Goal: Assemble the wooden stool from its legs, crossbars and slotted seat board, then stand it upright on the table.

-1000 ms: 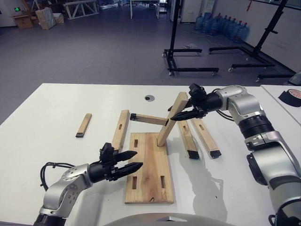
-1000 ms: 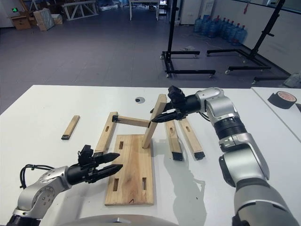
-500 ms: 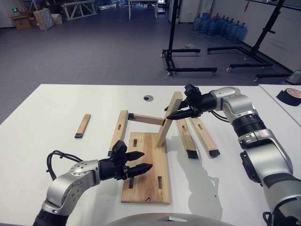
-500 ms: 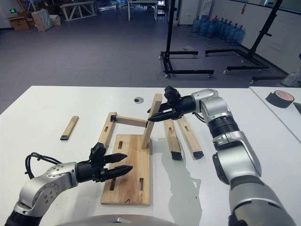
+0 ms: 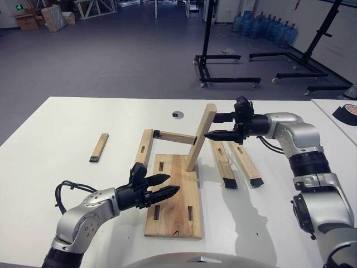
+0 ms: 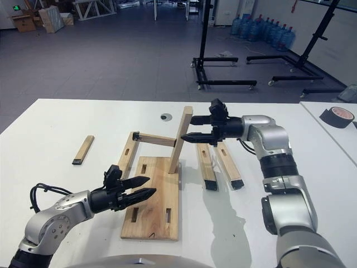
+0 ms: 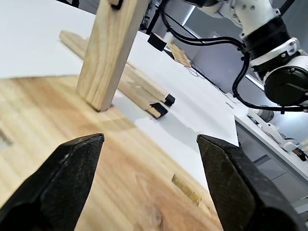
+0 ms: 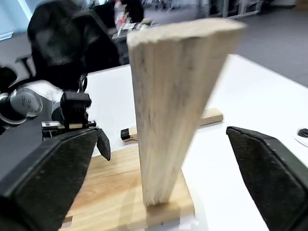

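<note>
The slotted seat board (image 5: 177, 202) lies flat on the white table (image 5: 67, 134). One leg (image 5: 201, 135) stands tilted in the board's far end, and a crossbar (image 5: 175, 137) sticks out from it towards a second leg (image 5: 144, 147) lying to the left. My right gripper (image 5: 211, 127) is open beside the standing leg's upper part, which shows between its fingers (image 8: 57, 168) in the right wrist view. My left gripper (image 5: 172, 183) is open and low over the board's left side, with the standing leg's foot (image 7: 103, 72) ahead of it.
Two more legs (image 5: 222, 162) (image 5: 245, 162) lie side by side right of the board. A short crossbar (image 5: 99, 147) lies apart at the left. A round hole (image 5: 177, 114) is in the table's far side. A black tape roll (image 5: 347, 111) sits on the neighbouring table, far right.
My right gripper has opened and drawn slightly right, off the standing leg, which now stands a little steeper. My left gripper moved forward over the seat board.
</note>
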You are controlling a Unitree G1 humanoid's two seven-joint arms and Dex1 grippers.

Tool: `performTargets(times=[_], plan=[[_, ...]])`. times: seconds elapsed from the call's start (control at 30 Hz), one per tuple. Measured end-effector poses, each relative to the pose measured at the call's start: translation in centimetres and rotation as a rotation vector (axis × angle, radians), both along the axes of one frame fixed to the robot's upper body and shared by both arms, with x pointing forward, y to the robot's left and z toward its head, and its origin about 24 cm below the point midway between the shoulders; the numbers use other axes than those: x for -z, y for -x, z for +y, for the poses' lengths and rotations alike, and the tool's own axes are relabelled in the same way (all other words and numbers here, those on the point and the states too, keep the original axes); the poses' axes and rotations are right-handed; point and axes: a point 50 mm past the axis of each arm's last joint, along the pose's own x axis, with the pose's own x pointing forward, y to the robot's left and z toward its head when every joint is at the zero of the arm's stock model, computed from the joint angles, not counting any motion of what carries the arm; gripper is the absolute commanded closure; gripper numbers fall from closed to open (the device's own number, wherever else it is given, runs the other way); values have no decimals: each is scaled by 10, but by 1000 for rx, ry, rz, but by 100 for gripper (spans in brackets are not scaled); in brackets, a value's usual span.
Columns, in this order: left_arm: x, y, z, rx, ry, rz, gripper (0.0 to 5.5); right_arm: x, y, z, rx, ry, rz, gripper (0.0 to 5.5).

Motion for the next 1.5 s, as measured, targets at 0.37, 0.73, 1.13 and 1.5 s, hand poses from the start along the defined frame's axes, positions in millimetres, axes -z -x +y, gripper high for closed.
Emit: performTargets(times=[0.37,0.73,1.13,1.5], plan=[[7,3,21,-205,103,-87,195,51,44,-65,583,-62,112,51],[-22,-12,23,-458,34,-187,195,130,78,-42,1098,402,239,113],[-28,-16,13,-508,-18,-215,195,131,79,-51,1092,476,273,314],[-43,-31,27,-607,165,-240,195,125,65,-53,1129,324,230,346]])
